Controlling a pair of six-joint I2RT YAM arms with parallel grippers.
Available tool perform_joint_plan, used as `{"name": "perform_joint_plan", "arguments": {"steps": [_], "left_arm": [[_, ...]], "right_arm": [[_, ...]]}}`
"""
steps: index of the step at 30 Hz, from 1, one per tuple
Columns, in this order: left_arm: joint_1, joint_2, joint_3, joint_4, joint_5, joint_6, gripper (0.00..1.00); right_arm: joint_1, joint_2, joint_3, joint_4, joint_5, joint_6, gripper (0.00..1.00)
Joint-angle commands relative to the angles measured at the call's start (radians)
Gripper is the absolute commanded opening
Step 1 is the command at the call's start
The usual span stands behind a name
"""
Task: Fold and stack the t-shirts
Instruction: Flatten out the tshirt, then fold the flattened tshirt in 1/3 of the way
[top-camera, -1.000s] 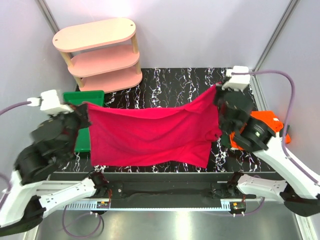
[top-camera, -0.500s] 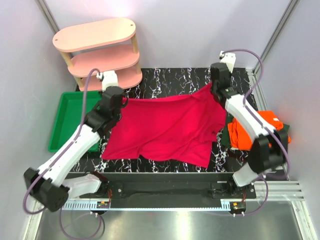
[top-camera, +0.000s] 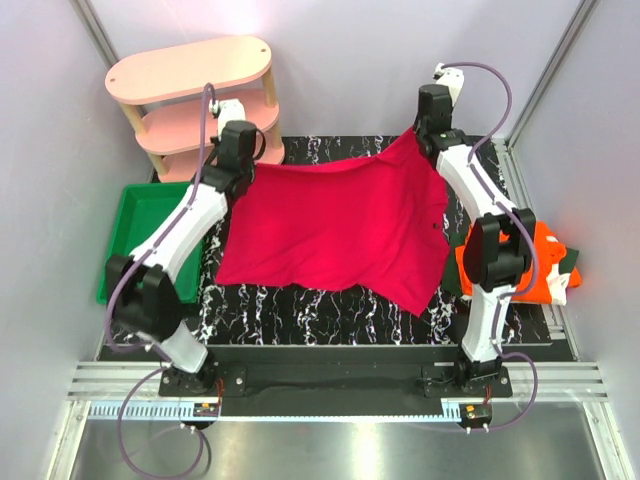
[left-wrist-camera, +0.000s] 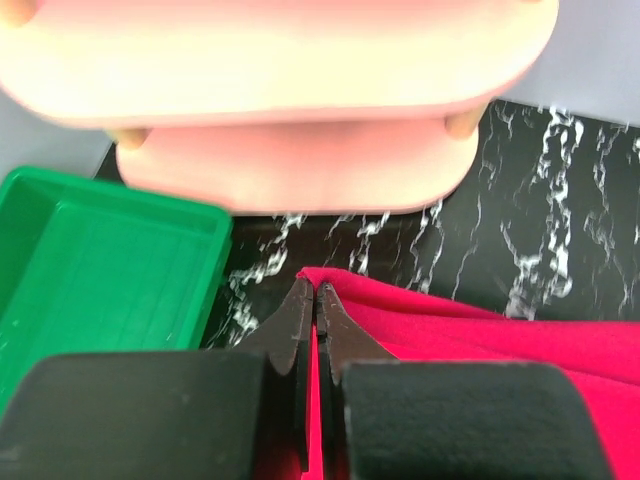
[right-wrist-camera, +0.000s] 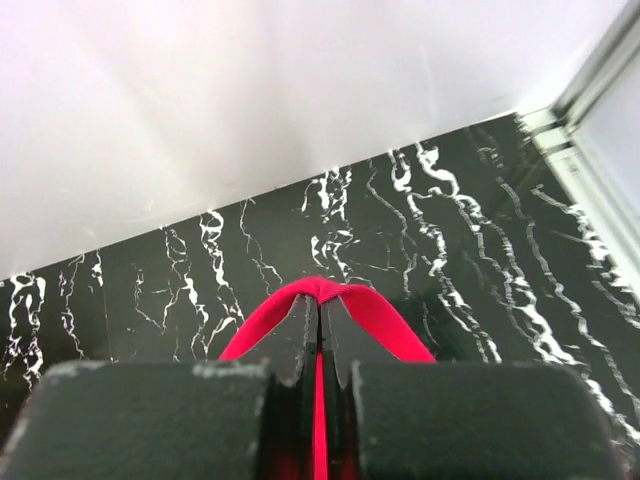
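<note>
A crimson t-shirt is stretched out over the black marbled table, held up by its two far corners. My left gripper is shut on the far left corner, where red cloth is pinched between the jaws in the left wrist view. My right gripper is shut on the far right corner, and a loop of red cloth folds over its tips. The shirt's near edge hangs down onto the table. An orange t-shirt lies at the right edge on a dark green one.
A pink three-tier shelf stands at the back left, close behind my left gripper. A green plastic tray lies at the left. Grey walls close the back and sides. Bare marbled table shows in front of the shirt.
Both arms have reached far out toward the back of the table, carrying the crimson shirt's held corners away from the near edge. The shirt has shifted backward with them.
</note>
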Motion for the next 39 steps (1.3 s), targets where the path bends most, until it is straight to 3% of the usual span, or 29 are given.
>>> {"name": "perform_joint_plan", "arguments": {"steps": [1, 7, 15, 25, 33, 39], "left_arm": [[0.036, 0.073, 0.109, 0.010, 0.049, 0.004, 0.00], [0.103, 0.194, 0.167, 0.013, 0.095, -0.026, 0.00], [0.149, 0.368, 0.371, -0.027, 0.143, -0.035, 0.00], [0.187, 0.547, 0.532, -0.064, 0.217, -0.061, 0.00], [0.193, 0.560, 0.518, -0.071, 0.227, -0.079, 0.00], [0.192, 0.476, 0.382, -0.056, 0.220, -0.093, 0.00]], "right_arm": [[-0.026, 0.078, 0.088, -0.020, -0.079, 0.053, 0.00], [-0.046, 0.198, 0.200, -0.041, -0.123, 0.073, 0.00], [-0.050, 0.326, 0.407, -0.061, -0.169, 0.081, 0.00], [-0.060, 0.402, 0.467, -0.061, -0.200, 0.094, 0.00], [-0.060, 0.392, 0.423, -0.075, -0.215, 0.102, 0.00], [-0.058, 0.298, 0.286, -0.080, -0.172, 0.105, 0.00]]}}
